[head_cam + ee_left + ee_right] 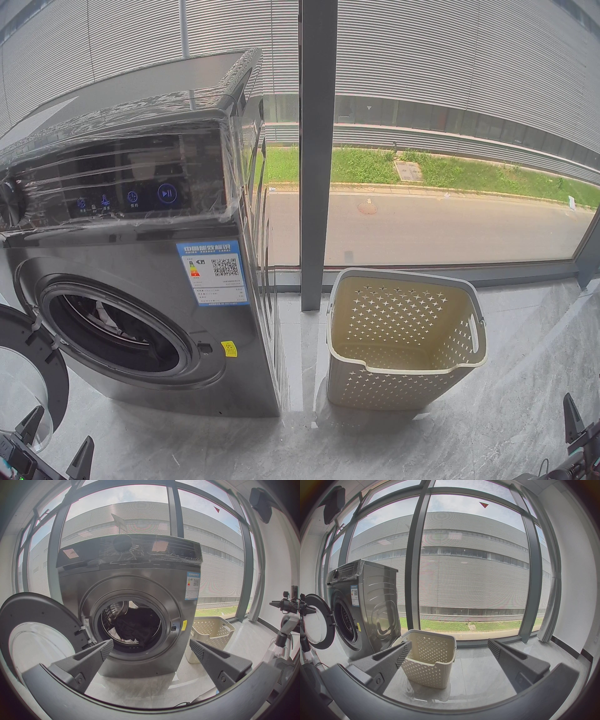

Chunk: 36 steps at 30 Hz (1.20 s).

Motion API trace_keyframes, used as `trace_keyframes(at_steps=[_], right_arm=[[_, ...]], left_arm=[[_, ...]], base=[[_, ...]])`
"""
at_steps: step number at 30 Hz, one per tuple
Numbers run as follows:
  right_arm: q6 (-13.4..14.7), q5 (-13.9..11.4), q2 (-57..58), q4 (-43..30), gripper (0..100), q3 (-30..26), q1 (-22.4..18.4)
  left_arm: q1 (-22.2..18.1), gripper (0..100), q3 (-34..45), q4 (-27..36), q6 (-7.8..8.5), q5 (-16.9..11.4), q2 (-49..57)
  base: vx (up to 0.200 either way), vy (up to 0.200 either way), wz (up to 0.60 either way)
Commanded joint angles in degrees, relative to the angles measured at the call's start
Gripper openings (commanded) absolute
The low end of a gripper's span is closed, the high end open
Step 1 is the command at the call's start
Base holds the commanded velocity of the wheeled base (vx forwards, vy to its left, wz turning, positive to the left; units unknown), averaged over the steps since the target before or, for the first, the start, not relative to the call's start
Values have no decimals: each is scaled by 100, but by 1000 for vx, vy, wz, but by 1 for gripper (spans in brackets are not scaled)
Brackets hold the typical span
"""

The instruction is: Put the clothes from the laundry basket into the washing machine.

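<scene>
The grey washing machine (156, 250) stands on the left with its round door (25, 369) swung open. Dark and white clothes (134, 627) lie inside the drum. The cream laundry basket (403, 340) stands to the machine's right on the floor, and I see nothing in it. My left gripper (150, 648) is open and empty, held low in front of the drum opening at a distance. My right gripper (448, 648) is open and empty too, low and back from the basket (429, 658). The tips of both grippers show at the head view's bottom corners.
A dark window pillar (317, 156) rises behind the gap between machine and basket. Floor-to-ceiling glass lines the back. Marble floor (437, 437) stretches in front of and right of the basket. The open door juts out toward my left arm.
</scene>
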<state>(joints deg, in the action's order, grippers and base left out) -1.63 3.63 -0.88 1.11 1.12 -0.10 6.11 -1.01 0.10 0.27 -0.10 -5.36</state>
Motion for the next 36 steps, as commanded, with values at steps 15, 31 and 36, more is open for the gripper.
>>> trace_keyframes(at_steps=[15,31,36], right_arm=[[-4,-3,88,3,100,2,1],[-4,-3,88,3,100,2,1],[-4,6,88,3,100,2,1]], left_arm=[[4,100,92,-1,8,10,-17],[4,100,92,-10,0,10,-17],[4,100,101,-10,0,10,-17]], base=[[133,0,0],[0,0,0],[-80,0,0]])
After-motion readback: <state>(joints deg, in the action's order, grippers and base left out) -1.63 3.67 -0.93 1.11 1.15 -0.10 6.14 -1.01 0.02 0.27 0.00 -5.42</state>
